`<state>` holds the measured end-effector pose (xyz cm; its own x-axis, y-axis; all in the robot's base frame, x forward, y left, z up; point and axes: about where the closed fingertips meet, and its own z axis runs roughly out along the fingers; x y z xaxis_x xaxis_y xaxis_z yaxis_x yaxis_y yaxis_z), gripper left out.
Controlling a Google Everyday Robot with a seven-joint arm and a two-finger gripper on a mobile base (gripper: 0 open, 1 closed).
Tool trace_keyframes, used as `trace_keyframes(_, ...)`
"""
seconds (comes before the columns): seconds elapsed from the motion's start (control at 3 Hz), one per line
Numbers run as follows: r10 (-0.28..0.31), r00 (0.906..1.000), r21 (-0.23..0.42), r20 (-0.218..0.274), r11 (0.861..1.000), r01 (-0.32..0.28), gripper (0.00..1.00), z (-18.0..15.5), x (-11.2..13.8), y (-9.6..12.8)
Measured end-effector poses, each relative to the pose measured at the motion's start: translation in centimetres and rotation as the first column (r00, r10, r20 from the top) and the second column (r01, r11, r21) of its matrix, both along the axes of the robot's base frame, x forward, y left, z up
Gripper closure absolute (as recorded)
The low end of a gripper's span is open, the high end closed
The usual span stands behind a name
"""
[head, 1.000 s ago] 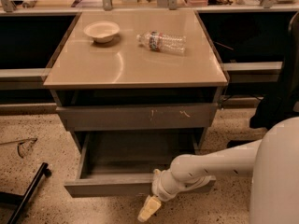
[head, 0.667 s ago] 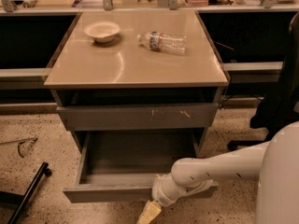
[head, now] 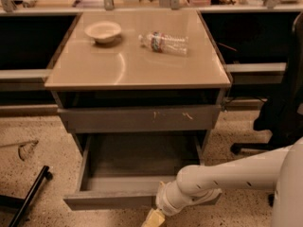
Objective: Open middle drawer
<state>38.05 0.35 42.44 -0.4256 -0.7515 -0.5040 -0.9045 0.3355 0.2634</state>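
The middle drawer [head: 109,200] is the plain grey one low on the cabinet. It stands pulled far out, and its shallow empty box [head: 137,160] shows from above. Above it, the taller grey front with pale scratch marks [head: 139,118] is closed. My gripper [head: 152,218] is at the bottom edge of the camera view, right at the drawer's front lip, at about its middle, and partly cut off by the frame. My white arm [head: 227,176] reaches to it from the lower right.
On the tan cabinet top [head: 94,74] lie a white bowl [head: 103,31] and a plastic water bottle [head: 163,42] on its side. A black chair base [head: 279,122] stands at the right. A black bar [head: 28,197] lies on the floor at the left.
The middle drawer has slid farther out toward the camera. My gripper and arm have moved back with its front.
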Motion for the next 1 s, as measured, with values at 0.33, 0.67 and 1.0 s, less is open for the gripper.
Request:
trace_keyframes(0.33, 0.0, 1.0, 0.0, 0.0, 1.0, 0.0, 0.0, 0.0, 0.2, 0.1)
trace_keyframes(0.67, -0.037, 0.9983, 0.004, -0.045, 0.999, 0.037, 0.0, 0.3, -2.9, -0.5)
trace_keyframes(1.0, -0.037, 0.9983, 0.004, -0.045, 0.999, 0.037, 0.0, 0.3, -2.6, -0.4)
